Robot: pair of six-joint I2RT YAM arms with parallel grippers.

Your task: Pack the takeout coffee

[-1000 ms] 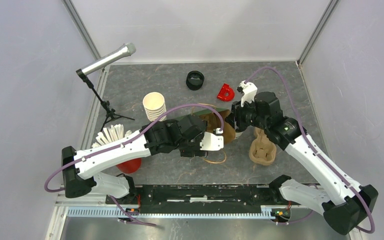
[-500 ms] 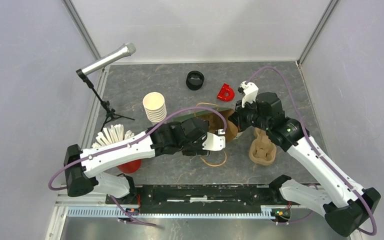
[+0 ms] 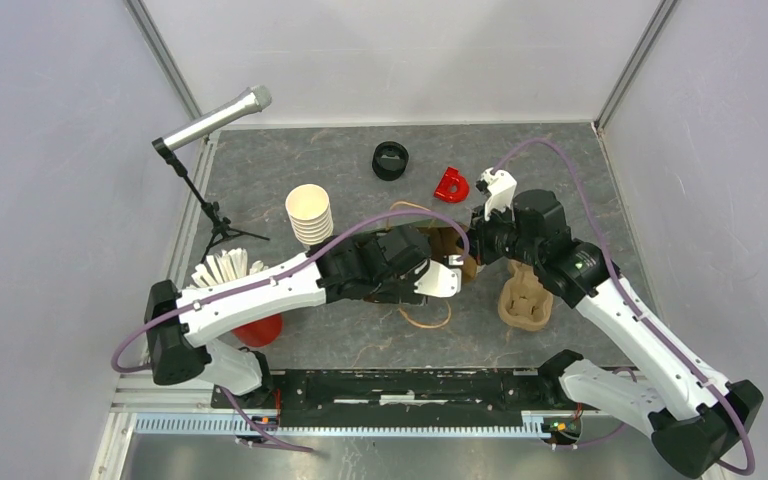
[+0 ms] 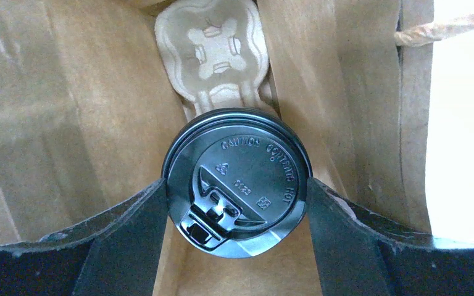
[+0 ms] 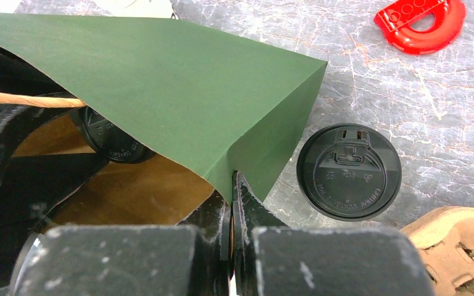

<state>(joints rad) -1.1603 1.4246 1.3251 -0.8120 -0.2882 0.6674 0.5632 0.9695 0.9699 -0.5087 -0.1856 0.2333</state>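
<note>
My left gripper [image 4: 237,203] is shut on a takeout coffee cup [image 4: 247,161], gripping its black lid from both sides inside the paper bag [image 4: 86,123]. A pulp cup carrier [image 4: 217,52] lies at the bag's bottom beyond the cup. The same lid shows inside the bag in the right wrist view [image 5: 108,140]. My right gripper [image 5: 231,192] is shut on the bag's green rim [image 5: 179,92] and holds the mouth open. The second lidded cup [image 5: 349,171] stands on the table to the right of the bag. In the top view, both grippers meet at the bag [image 3: 447,243].
A second pulp carrier [image 3: 523,300] lies under my right arm. A stack of lidless cream cups [image 3: 308,213], a red cup of white sticks [image 3: 245,300], a black ring [image 3: 390,160], a red piece [image 3: 451,184] and a microphone stand [image 3: 215,118] surround the bag.
My left arm has shifted slightly right, still holding the cup inside the bag. My right gripper has closed on the bag's rim.
</note>
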